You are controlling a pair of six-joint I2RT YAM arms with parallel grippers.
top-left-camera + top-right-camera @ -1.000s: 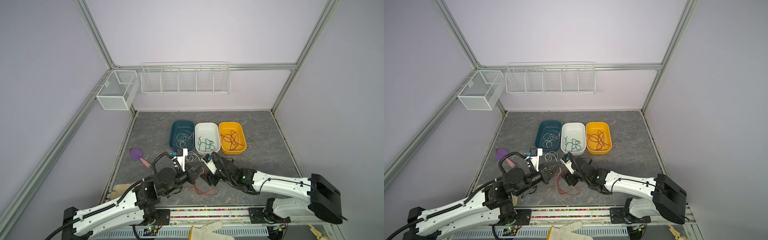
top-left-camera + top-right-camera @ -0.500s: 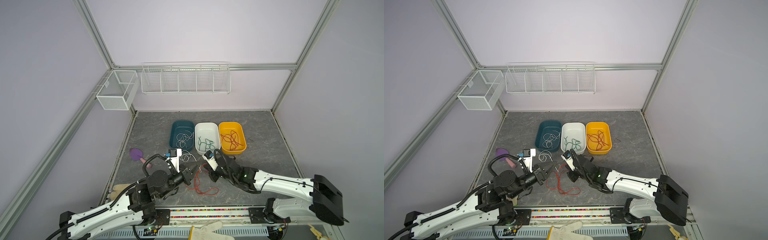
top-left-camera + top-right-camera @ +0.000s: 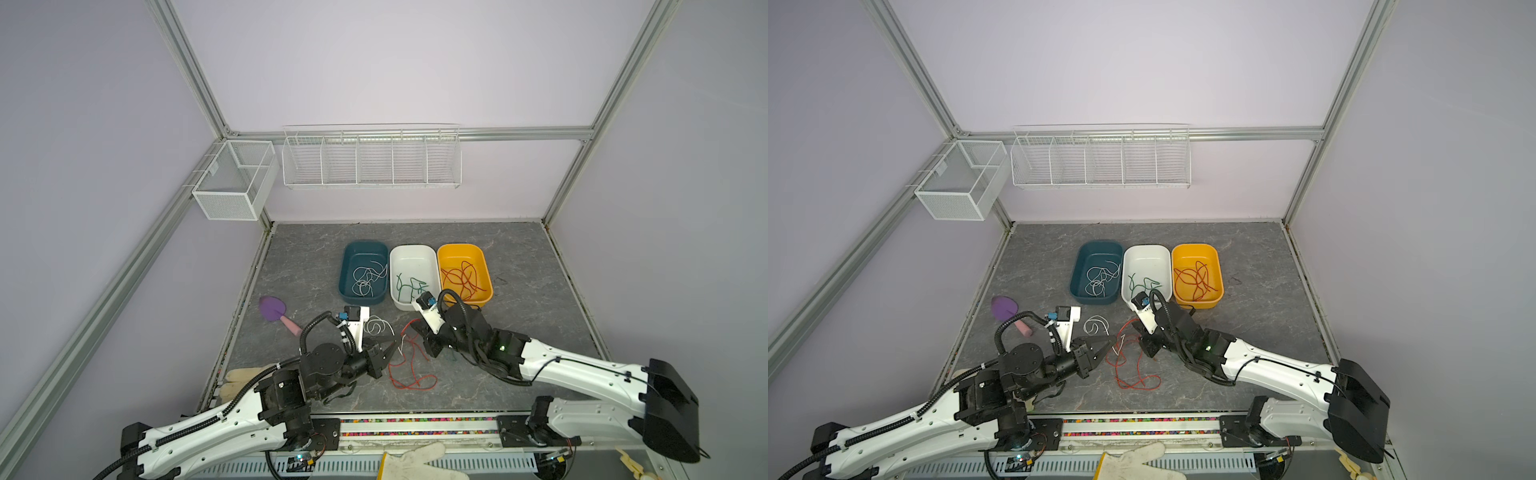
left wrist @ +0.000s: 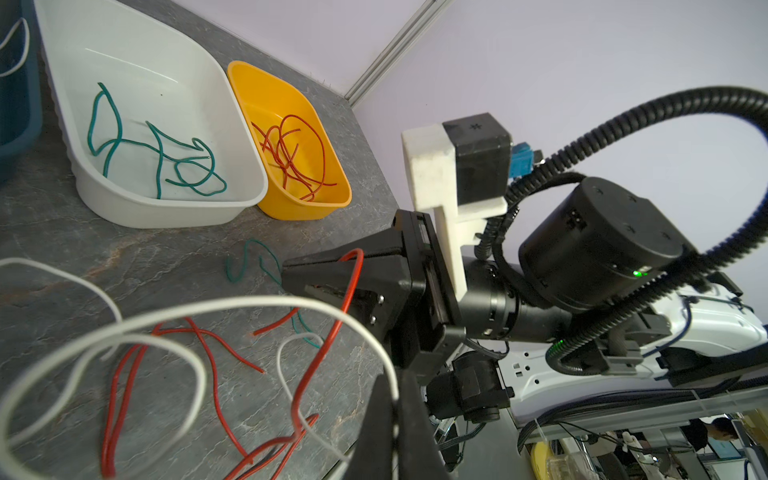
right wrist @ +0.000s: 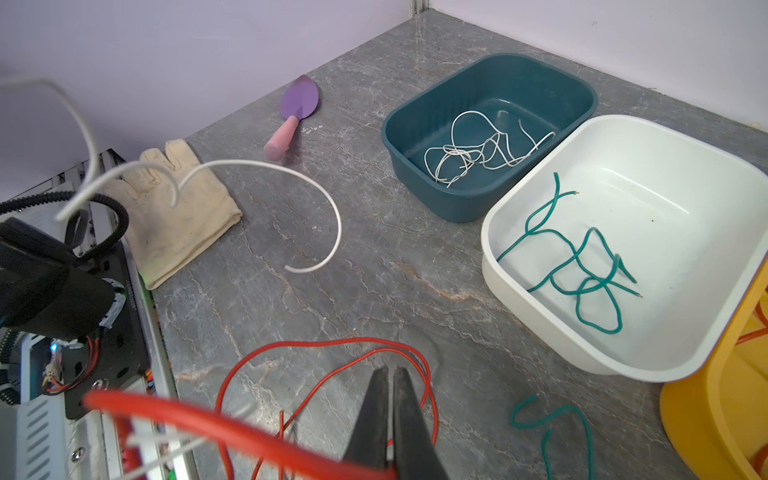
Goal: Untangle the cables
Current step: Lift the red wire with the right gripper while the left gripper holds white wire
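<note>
The right hand (image 5: 389, 376) is pinched together on the red cable (image 3: 1136, 380). The left hand (image 3: 1112, 341), likewise closed, clamps the white cable (image 4: 232, 305). The cables (image 3: 405, 357) lie crossed at lower centre of the bench (image 3: 532, 324) in both top views, with a green cable (image 5: 552, 415) beside them. The step looks like parting red from white. Next, the hands should draw apart slowly, minding snags.

Black right gripper (image 5: 390, 370) pinches the red cable (image 5: 316, 343), with a green cable (image 5: 513, 415) beside it. Black left gripper (image 3: 398, 340) has the white cable (image 4: 232, 303). Past both are a teal bin (image 5: 436, 195), white bin (image 5: 540, 332) and yellow bin (image 5: 706, 415), on a grey, pale-veined tabletop (image 5: 374, 270).
</note>
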